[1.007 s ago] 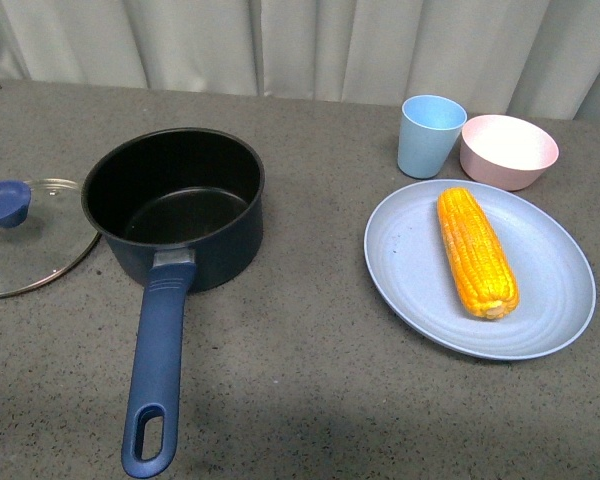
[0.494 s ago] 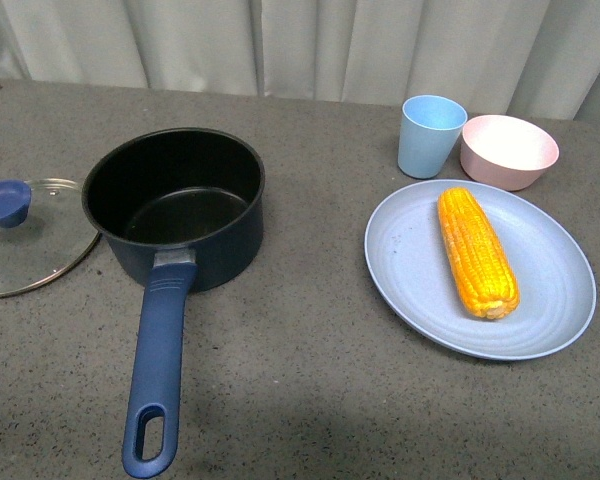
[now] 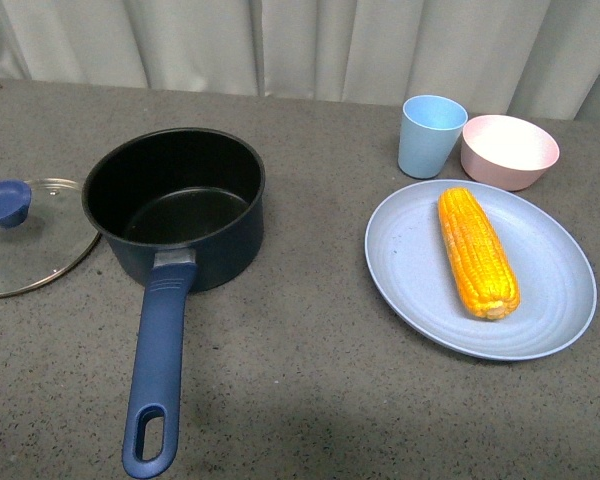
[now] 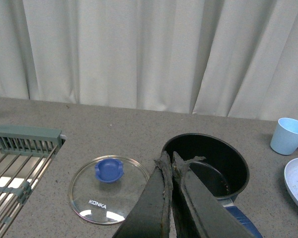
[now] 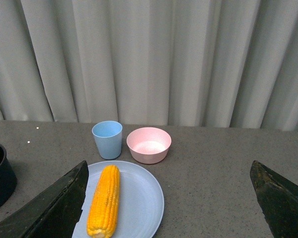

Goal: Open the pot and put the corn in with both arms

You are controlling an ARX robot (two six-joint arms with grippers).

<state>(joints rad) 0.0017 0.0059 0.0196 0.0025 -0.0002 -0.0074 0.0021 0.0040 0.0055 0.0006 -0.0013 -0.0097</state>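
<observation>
Yellow-orange corn (image 3: pixel 476 252) lies on a pale blue plate (image 3: pixel 410 275) at the right of the grey table (image 3: pixel 310 380). It looks firm and bumpy. It is likely not heavy, but it is round, so it may roll or slip. I think the best place to hold it is across the fat middle, from both long sides.

The dark blue pot (image 3: pixel 175 205) stands well apart at the left. It is open and empty, black and smooth inside, and its long handle points to the near side. Its glass lid (image 3: pixel 40 250) with a blue knob lies flat just beside it, further left. A blue cup (image 3: pixel 429 135) and a pink bowl (image 3: pixel 508 150) sit behind the plate.

The left gripper (image 4: pixel 170 161) has its jaws pressed together. The right gripper (image 5: pixel 169 168) has its jaws spread wide, with nothing between them.
</observation>
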